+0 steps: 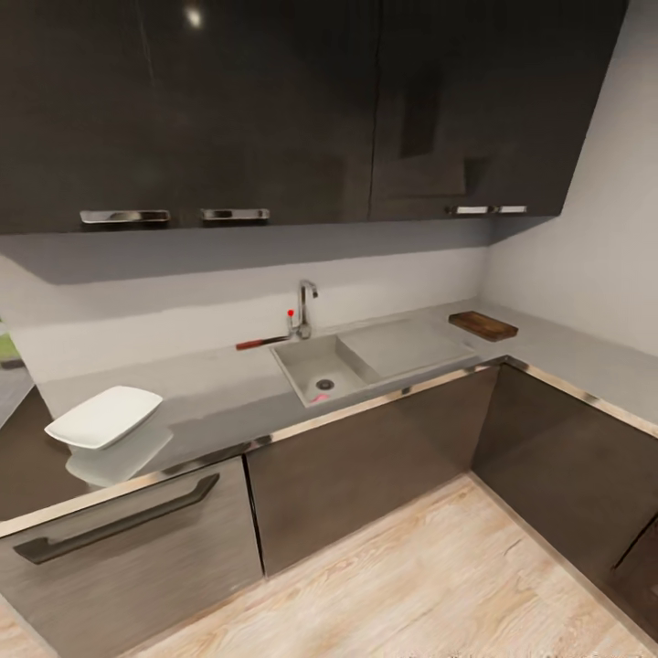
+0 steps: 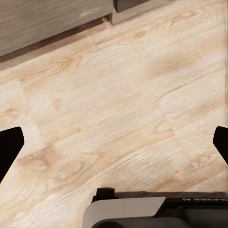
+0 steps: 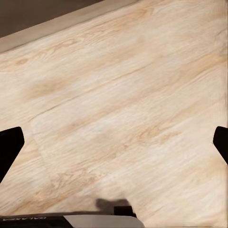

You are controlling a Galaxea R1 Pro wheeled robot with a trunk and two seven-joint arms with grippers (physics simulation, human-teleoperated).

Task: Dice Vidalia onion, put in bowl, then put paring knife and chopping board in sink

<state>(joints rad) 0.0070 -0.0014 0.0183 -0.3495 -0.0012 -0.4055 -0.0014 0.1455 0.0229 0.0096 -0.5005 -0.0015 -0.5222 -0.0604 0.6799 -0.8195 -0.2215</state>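
Progress: we are judging nothing done yet; we are facing the counter from a distance.
Left pincer (image 2: 114, 142): hanging wide apart over the wood floor (image 2: 118, 95), gripping nothing.
Right pincer (image 3: 114, 142): likewise spread and empty.
Sink (image 1: 306, 352): well ahead of both pincers; we are seeing only a pinkish speck (image 1: 320, 398), possibly the onion.
Paring knife (image 1: 260, 343): lying behind the sink.
Chopping board (image 1: 482, 324): far corner.
Bowl (image 1: 103, 417): standing empty.

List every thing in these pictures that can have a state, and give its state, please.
left gripper: open, empty, over the wooden floor.
right gripper: open, empty, over the wooden floor.
chopping board: flat on the countertop, right of the sink.
paring knife: lying on the countertop beside the faucet.
bowl: upright on the countertop, looks empty.
sink: no water; a small pinkish thing by the drain.
faucet: off.
upper cabinets: shut.
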